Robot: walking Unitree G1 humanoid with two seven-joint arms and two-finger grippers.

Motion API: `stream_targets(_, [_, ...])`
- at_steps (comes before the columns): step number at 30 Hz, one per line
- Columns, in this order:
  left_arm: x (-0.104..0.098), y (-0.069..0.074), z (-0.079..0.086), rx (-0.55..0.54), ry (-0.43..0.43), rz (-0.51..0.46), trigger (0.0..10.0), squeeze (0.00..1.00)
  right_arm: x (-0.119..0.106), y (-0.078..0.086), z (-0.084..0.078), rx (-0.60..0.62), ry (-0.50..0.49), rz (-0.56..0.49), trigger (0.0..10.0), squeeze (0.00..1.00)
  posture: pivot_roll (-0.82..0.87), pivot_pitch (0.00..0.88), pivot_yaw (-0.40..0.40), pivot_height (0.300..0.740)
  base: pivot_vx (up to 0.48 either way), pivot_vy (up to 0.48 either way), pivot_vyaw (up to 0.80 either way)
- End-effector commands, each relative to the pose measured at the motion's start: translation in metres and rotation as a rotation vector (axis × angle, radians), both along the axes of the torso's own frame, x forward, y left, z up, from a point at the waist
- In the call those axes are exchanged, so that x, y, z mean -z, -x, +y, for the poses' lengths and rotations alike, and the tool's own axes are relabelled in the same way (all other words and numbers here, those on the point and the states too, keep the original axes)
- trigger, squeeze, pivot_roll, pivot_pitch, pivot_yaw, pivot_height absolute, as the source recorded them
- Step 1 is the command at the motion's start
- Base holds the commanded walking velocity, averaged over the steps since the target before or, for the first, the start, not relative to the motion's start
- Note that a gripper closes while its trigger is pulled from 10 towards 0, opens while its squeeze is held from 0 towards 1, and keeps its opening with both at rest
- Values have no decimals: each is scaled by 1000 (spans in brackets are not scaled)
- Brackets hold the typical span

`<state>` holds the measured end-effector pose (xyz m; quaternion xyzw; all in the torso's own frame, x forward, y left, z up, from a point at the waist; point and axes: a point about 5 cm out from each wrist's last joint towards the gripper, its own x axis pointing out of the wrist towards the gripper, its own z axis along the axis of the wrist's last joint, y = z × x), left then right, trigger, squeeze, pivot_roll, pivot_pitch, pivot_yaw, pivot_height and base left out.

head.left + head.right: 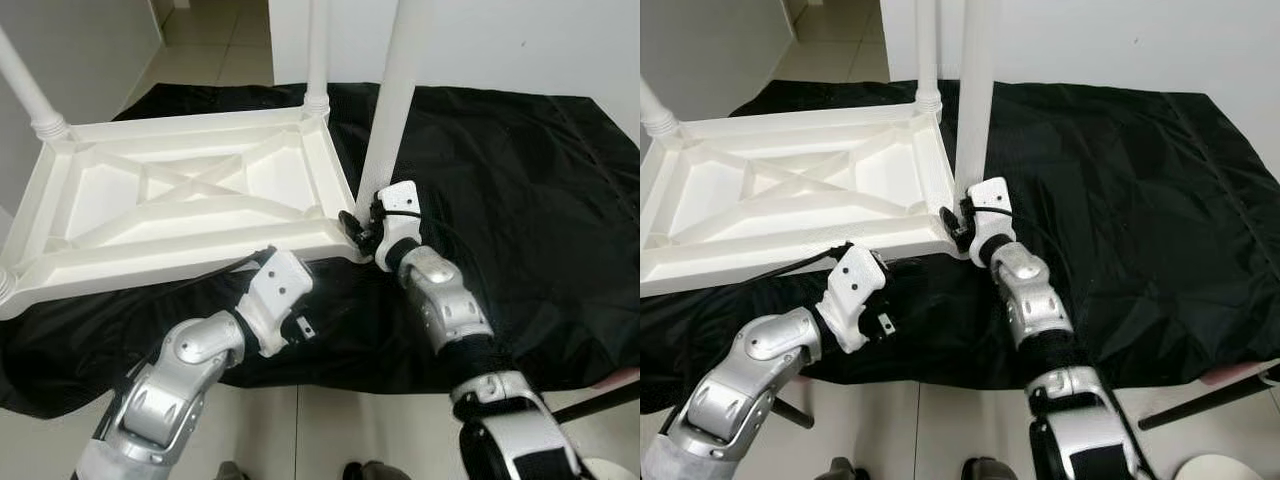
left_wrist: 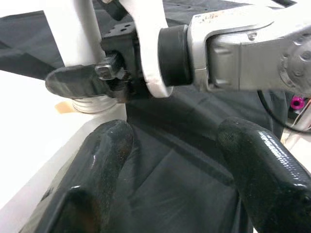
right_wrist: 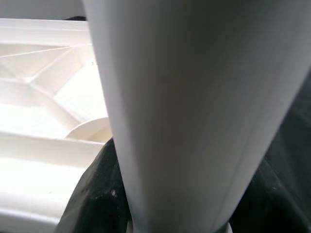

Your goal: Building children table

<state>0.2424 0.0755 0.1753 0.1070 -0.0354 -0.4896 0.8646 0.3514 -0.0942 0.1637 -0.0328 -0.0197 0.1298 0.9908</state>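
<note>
right gripper (image 1: 362,226) is clamped around the base of a white table leg (image 1: 392,100), which stands upright at the near corner of the upturned white tabletop (image 1: 190,215). left gripper (image 2: 170,160), its fingers (image 2: 104,155) spread apart and holding nothing, hovers just beside the tabletop's near edge, close to that corner. two more legs (image 1: 318,50) stand at other corners. everything rests on a black cloth (image 1: 520,200) spread over a table.
</note>
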Motion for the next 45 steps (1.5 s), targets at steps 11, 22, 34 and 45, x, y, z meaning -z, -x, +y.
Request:
stream_targets(11, [-3,-13,6,-182,34,45,10000,0,18,25,2,232,-41,42,10000,1000,-5,129,14,740,0,0,0])
stream_targets(22, [-19,-24,16,-335,142,9,10000,0,6,42,-14,284,-83,-71,10000,51,-3,132,11,740,0,0,0])
stream_targets(34, [-36,-30,52,-539,314,-10,10000,0,6,92,-30,116,-67,-186,10000,0,-24,131,14,740,0,0,0])
stream_targets(45, [-30,-23,45,-512,206,-90,10000,0,13,107,-7,-249,-142,-144,10000,0,-19,130,15,740,0,0,0])
